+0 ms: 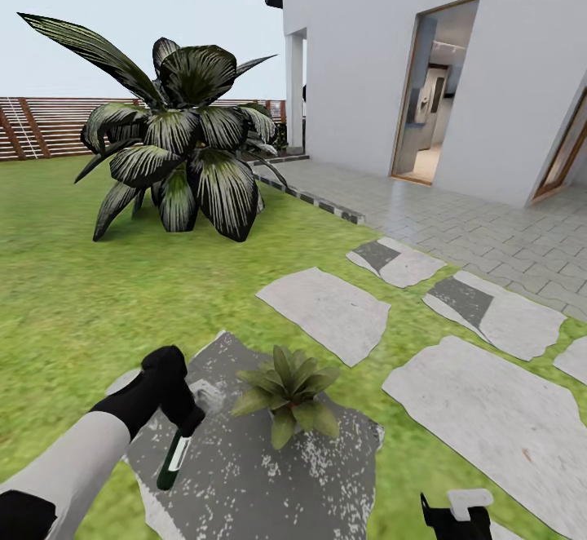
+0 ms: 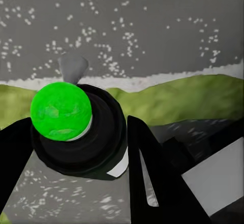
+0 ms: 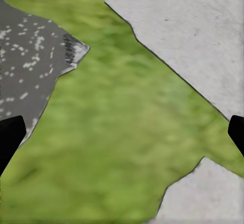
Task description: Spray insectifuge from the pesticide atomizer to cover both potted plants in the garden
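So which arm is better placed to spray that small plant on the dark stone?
Left. The left gripper already holds the pesticide atomizer just beside the potted plant; the right gripper is empty, over grass.

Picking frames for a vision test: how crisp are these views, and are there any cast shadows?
Head view: sharp, flat even light, no cast shadow under the potted plant. Left wrist view: pesticide atomizer close and soft-edged in the left gripper. Right wrist view: grass and paving stones blurry.

Dark atomizer [image 1: 174, 460] beside green rosette [image 1: 289, 387]
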Controlling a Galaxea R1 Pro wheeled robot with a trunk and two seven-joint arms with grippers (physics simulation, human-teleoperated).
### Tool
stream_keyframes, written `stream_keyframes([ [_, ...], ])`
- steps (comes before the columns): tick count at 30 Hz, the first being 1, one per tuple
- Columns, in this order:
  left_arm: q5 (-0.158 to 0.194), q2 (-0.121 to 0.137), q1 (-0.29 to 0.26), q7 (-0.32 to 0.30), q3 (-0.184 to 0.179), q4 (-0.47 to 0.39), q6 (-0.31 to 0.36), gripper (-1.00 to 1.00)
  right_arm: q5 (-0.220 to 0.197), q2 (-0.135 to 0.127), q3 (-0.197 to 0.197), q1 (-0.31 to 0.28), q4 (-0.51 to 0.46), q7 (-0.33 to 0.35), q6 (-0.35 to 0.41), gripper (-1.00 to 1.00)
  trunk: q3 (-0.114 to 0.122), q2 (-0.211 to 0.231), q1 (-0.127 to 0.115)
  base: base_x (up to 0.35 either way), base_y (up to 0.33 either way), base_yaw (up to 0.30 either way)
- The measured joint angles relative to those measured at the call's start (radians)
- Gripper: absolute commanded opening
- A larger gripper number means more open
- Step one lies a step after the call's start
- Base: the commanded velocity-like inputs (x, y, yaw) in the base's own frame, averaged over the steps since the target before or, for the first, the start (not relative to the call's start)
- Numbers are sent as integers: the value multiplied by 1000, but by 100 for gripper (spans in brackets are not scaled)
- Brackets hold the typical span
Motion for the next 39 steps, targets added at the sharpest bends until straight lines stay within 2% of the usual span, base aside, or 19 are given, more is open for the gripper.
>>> stream_keyframes([
  [7, -1, 4, 24, 0, 0, 3, -5, -100, 0, 0, 0, 0, 0, 0, 0, 100, 0, 0, 0, 0, 0, 0],
  [15, -4, -10, 24, -1, -4, 0, -2, -100, 0, 0, 0, 0, 0, 0, 0, 100, 0, 0, 0, 183, 0, 0],
  [23, -3, -15, 24, -1, -2, -8, -3, -100, 0, 1, 0, 0, -1, 0, 0, 100, 0, 0, 0, 24, 0, 0],
  [31, 6, -15, 45, -2, 2, 49, -8, -100, -1, 2, 1, 0, -1, 0, 0, 100, 0, 0, -1, 123, 0, 0],
  [39, 8, -18, 37, -11, -2, 41, -10, -100, -1, 2, 1, 0, -1, 0, 0, 100, 0, 0, 0, 52, 0, 0],
])
